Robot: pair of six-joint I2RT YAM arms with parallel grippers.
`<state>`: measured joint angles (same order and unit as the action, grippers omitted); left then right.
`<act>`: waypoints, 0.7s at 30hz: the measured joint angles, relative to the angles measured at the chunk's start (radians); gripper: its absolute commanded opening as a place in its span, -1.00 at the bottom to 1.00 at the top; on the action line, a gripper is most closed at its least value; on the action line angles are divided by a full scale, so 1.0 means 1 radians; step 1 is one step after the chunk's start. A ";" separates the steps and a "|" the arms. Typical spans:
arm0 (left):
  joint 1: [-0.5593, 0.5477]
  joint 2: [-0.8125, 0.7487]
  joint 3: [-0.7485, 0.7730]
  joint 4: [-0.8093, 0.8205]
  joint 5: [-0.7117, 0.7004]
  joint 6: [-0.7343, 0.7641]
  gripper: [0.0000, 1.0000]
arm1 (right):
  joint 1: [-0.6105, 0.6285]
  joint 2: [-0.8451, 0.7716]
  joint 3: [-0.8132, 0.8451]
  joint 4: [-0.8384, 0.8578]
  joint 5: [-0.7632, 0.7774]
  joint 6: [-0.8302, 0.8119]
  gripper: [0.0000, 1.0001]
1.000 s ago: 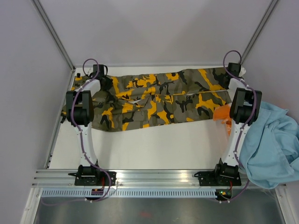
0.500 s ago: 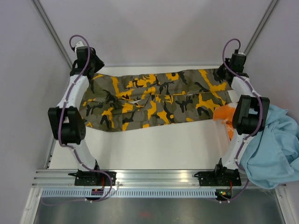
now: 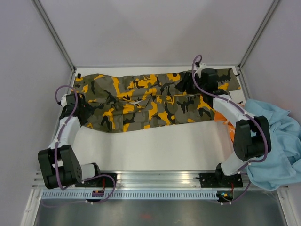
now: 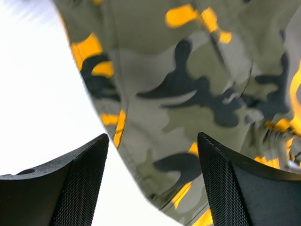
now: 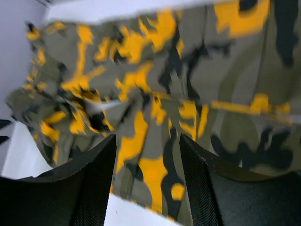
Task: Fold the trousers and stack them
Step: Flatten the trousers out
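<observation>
Blue garment near trousers, overhead only

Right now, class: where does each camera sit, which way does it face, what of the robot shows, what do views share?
Top external: above, behind the robot, facing down on the table, camouflage trousers and light-blue garment; left arm and right arm show.
Left wrist: on the left arm, facing down at the trousers' edge; open left claw shows.
Right wrist: on the right arm, facing down across the trousers; open right claw shows.
All share the trousers.
</observation>
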<state>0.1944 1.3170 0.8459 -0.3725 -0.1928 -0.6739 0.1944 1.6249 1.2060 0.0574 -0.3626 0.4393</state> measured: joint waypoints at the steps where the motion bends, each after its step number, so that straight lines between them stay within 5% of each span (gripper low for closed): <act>1: 0.010 -0.020 -0.021 -0.010 0.005 -0.004 0.64 | 0.016 0.000 -0.036 -0.021 0.013 0.003 0.27; 11: 0.011 -0.133 -0.067 -0.015 0.041 -0.013 0.77 | 0.056 0.000 -0.210 -0.302 0.302 0.043 0.55; 14: 0.013 -0.133 -0.071 -0.024 0.041 -0.019 0.99 | 0.056 0.017 -0.211 -0.335 0.399 0.034 0.49; 21: 0.024 -0.134 -0.083 -0.054 0.047 -0.026 0.99 | 0.056 0.185 -0.110 -0.441 0.652 -0.037 0.61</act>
<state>0.2184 1.1831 0.7628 -0.4263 -0.1463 -0.7002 0.2508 1.8103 1.0962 -0.3832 0.2890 0.4026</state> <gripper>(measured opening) 0.993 0.779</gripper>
